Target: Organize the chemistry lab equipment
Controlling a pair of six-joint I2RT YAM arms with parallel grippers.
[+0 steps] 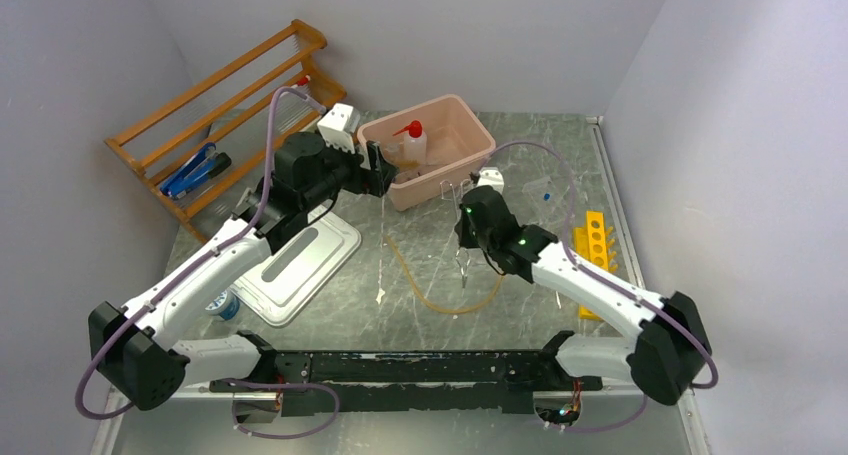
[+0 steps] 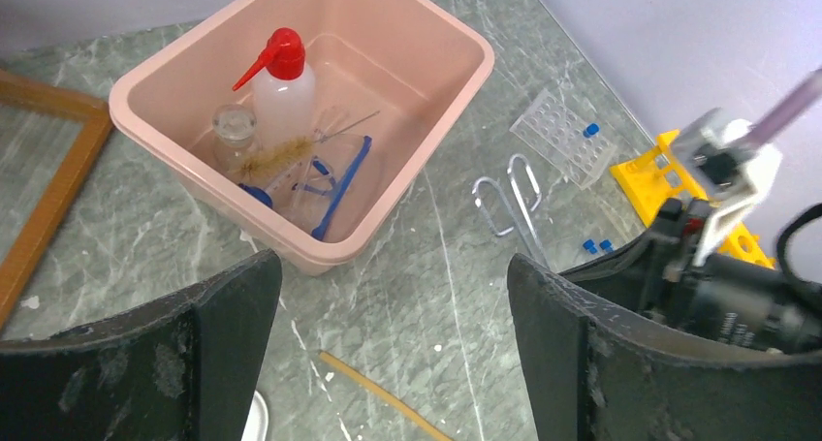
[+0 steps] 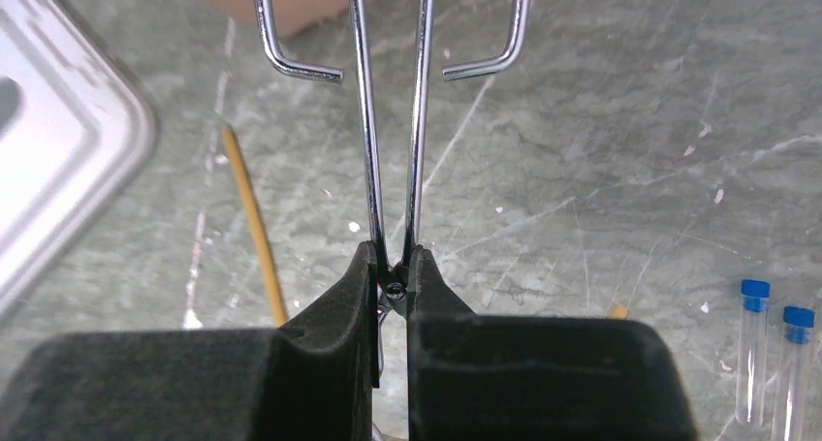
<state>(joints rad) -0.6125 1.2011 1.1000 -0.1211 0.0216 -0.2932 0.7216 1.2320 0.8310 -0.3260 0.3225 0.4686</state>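
1. Right gripper (image 3: 393, 267): the jaws are clamped on the metal tongs (image 3: 365, 150), pinching both arms together just ahead of the pivot.
2. Long axis: the tongs run straight out from the jaws. Their handle loops lead, and the pink edge of the tub (image 2: 426, 141) shows just beyond those loops in the right wrist view.
3. Governing relation: the tub lies ahead of the right jaws, along the line of the tongs. A deposit would therefore call for a forward carry and little turning.
4. Left gripper (image 2: 390, 267): the jaws stand wide apart and hold nothing. This arm hovers nearer the tub, but it is not the one carrying the load.
5. In the tub: the squeeze bottle (image 2: 283, 97) stands upright and the goggles (image 2: 334, 179) lie beside it.
6. On the desk (image 1: 380, 325): the tubing (image 3: 254, 223) to the left of the tongs, the capped tubes (image 3: 751, 354) to the right, and the yellow rack (image 1: 595, 240) near the right wall.
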